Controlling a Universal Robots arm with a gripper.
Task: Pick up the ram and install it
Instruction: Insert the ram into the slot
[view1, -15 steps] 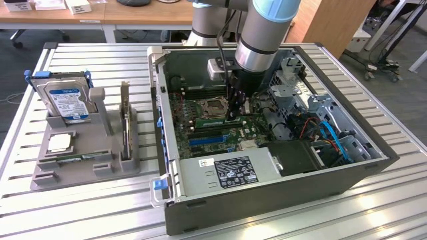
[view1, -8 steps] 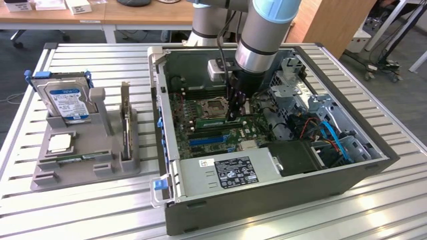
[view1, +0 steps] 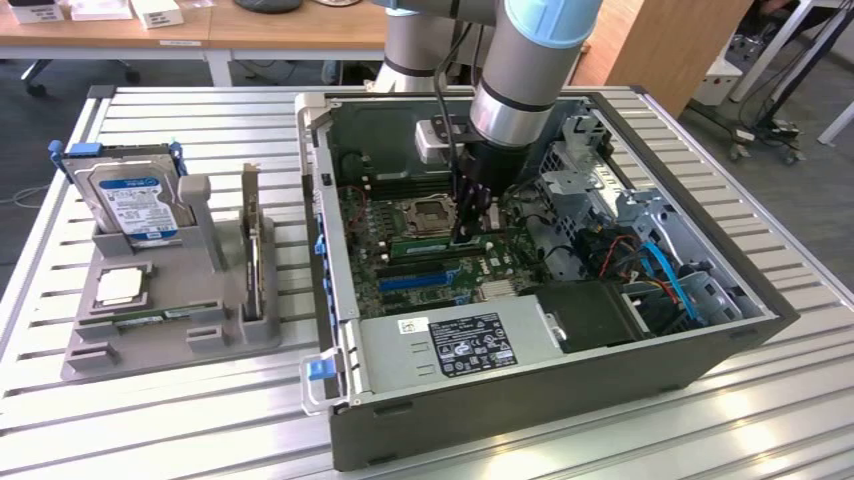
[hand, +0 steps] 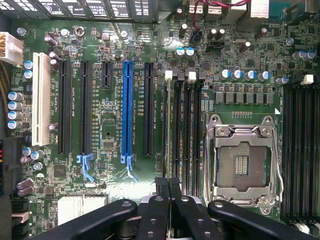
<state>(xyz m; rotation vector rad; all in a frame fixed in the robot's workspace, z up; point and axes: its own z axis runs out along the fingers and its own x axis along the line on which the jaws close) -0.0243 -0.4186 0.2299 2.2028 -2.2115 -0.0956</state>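
– Wrist view first. See the ram (hand: 170, 130)?
– Yes. Stands edge-on in a memory slot (hand: 168, 76), between the blue slot (hand: 127, 110) and the CPU socket (hand: 242, 160).
– And the gripper (hand: 168, 185)?
– Pinches the ram, fingers (hand: 161, 194) pressed close on either side of its edge.
– Exterior view?
– Centre of the frame: reaches down into the open case (view1: 534, 400), close over the motherboard (view1: 384, 212), beside the CPU socket.

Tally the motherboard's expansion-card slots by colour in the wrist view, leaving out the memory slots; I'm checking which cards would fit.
Black slots: 4
Blue slot: 1
White slot: 1
Total: 6
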